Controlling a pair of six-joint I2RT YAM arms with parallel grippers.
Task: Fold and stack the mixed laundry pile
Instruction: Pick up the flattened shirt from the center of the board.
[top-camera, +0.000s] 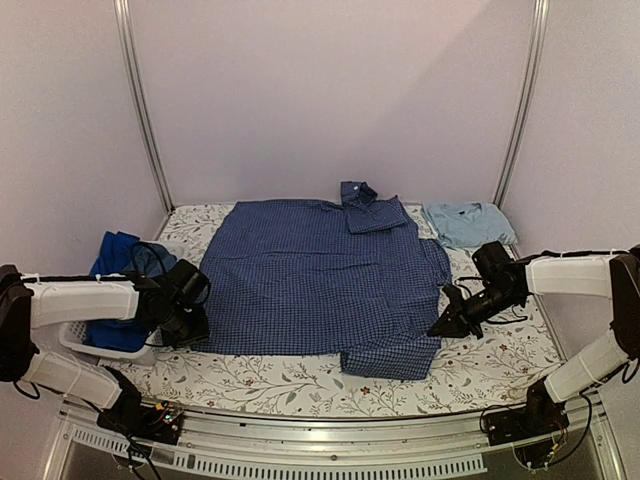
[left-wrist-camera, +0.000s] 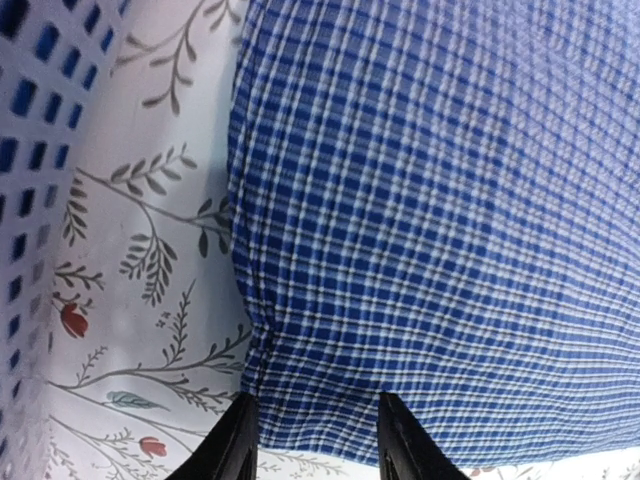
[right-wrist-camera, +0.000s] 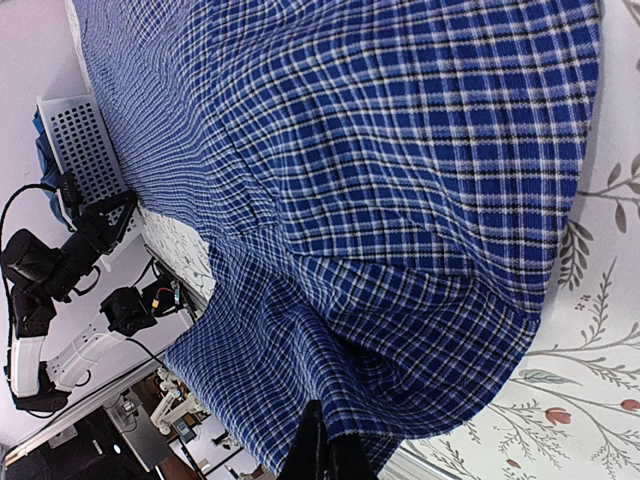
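Three garments (top-camera: 320, 275) (top-camera: 468, 222) (top-camera: 115, 255), one basket (top-camera: 95, 347)

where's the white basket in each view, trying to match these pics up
Top external: the white basket sits at the far left, near the left arm, with blue cloth in it.
Left wrist: its perforated wall runs down the left edge.
Right wrist: a perforated white panel at the upper left.
Shared landmark: the checked shirt, spread beside the basket in all three.
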